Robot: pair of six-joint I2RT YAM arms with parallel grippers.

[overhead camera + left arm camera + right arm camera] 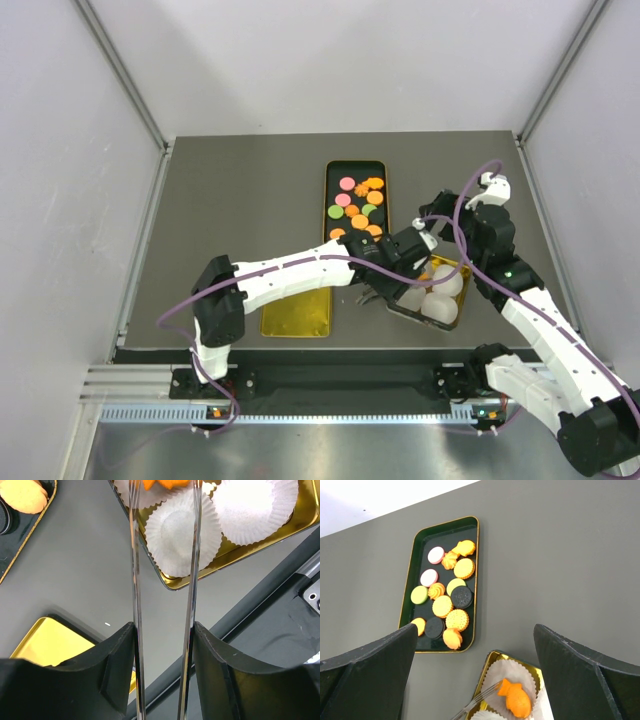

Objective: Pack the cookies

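Note:
Several cookies (358, 208) in orange, pink, green and black lie in a black tray (330, 190); they also show in the right wrist view (443, 606). My left gripper (405, 250) (162, 630) is part open, holding metal tongs (134, 555). The tong tips reach an orange fish-shaped cookie (516, 699) lying in a white paper cup (506, 677) in the gold tin (465, 268). I cannot tell whether the tips still pinch it. My right gripper (440, 215) (476, 627) is open and empty, above the table between tray and tin.
The gold tin (240, 555) holds several white paper cups (182, 532) near the table's front edge. A gold lid (297, 312) lies to the left of it. The black rail (330, 375) runs along the near edge. Grey walls stand on both sides.

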